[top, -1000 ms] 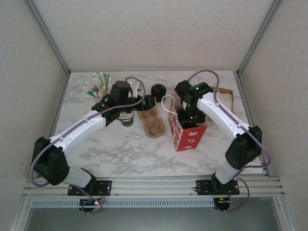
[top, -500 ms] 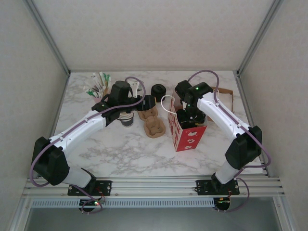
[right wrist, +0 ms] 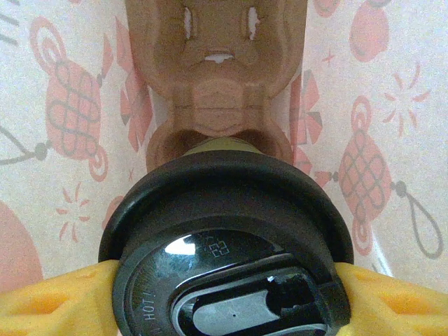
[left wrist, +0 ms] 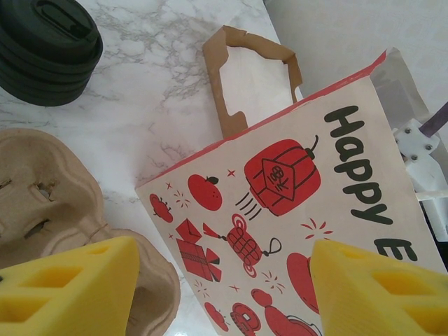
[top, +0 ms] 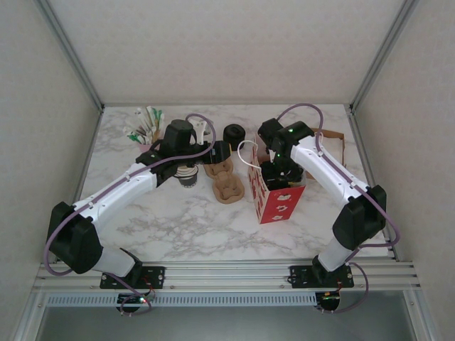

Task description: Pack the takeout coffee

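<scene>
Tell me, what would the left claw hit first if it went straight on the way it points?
Most likely the printed side of the paper bag, straight ahead of the open left gripper; how far off is unclear.

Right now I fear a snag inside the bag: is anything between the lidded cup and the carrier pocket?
Nothing visible. The right pincer holds the lidded cup over the near pocket of the pulp carrier inside the bag; the cup itself hides what lies directly beneath.
</scene>
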